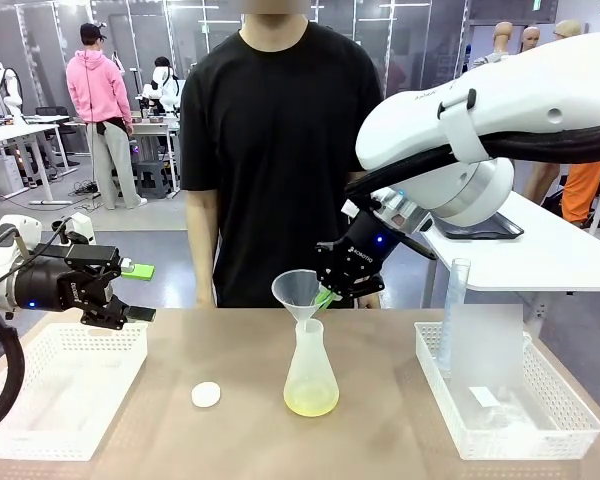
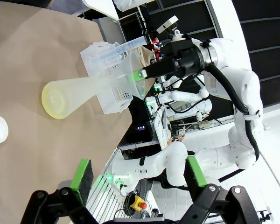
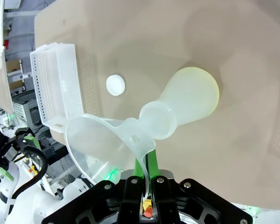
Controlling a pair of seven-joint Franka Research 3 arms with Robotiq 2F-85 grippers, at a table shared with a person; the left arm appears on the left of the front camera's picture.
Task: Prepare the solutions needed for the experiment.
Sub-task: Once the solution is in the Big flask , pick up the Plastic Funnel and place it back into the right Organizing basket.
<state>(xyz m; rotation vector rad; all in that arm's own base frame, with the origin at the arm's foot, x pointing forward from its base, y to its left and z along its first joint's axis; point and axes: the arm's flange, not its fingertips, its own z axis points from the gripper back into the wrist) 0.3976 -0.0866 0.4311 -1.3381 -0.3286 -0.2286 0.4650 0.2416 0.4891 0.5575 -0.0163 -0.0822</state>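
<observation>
1. Flanking the near desk [image 1: 380, 440] with two white lattice-walled plastic baskets, probably as trays for the glassware: a left basket [image 1: 40, 440] below the left arm, and a right basket [image 1: 520, 450] carrying a clear measuring jug [image 1: 485, 350] and a tall thin graduated cylinder [image 1: 455, 300].
2. Resting a small round white cap [image 1: 206, 394] flat on the bare desk, near the flask's left, likely set aside to free the mouth for pouring.
3. Standing the frosted conical flask [image 1: 310, 370] upright mid-desk on its wide base, and holding the solutions [image 1: 311, 403], a shallow pale yellow-green layer, at the bottom.
4. Pinching a smooth translucent funnel [image 1: 296, 290] in the closed right end effector [image 1: 330, 296], tilted, with its stem at the flask's mouth; impossible to tell whether inside.
5. Hovering the left end effector [image 1: 140, 291] above the left basket, jaws spread wide and gripping nothing.
6. Facing a person [image 1: 280, 130] in a black shirt at the far edge, arms hanging down.
</observation>
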